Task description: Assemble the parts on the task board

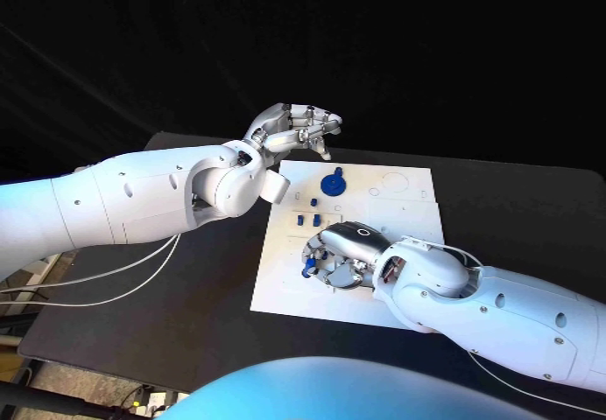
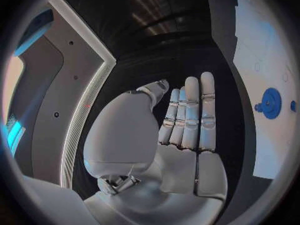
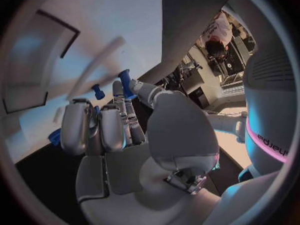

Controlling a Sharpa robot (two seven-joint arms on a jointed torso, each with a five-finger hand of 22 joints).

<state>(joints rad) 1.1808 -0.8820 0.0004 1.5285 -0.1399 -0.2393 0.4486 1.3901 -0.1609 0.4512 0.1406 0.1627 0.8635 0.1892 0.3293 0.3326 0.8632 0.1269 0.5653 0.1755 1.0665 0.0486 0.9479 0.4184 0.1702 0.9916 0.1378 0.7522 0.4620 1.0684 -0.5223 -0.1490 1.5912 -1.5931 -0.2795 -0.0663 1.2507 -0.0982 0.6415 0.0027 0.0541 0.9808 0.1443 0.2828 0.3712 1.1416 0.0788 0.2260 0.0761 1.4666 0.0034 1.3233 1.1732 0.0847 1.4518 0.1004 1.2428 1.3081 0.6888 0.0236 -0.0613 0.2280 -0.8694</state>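
The white task board (image 1: pixel 379 289) lies in the middle of the black table. A round blue part (image 1: pixel 332 185) sits near its far edge, also seen in the left wrist view (image 2: pixel 270 103). Small blue parts (image 1: pixel 305 220) lie just nearer. My right hand (image 1: pixel 343 259) is low over the board's middle, fingers curled down. Its thumb and a finger pinch a small blue peg (image 3: pixel 125 80) (image 1: pixel 308 265) above the board. My left hand (image 1: pixel 294 129) hangs above the board's far left corner, fingers apart and holding nothing (image 2: pixel 187 130).
Two more small blue parts (image 3: pixel 98 91) (image 3: pixel 55 135) lie on the board beside the right hand's fingers. Bare black table (image 1: pixel 165 297) surrounds the board on the left and right. White cables (image 1: pixel 114 280) hang under the left arm.
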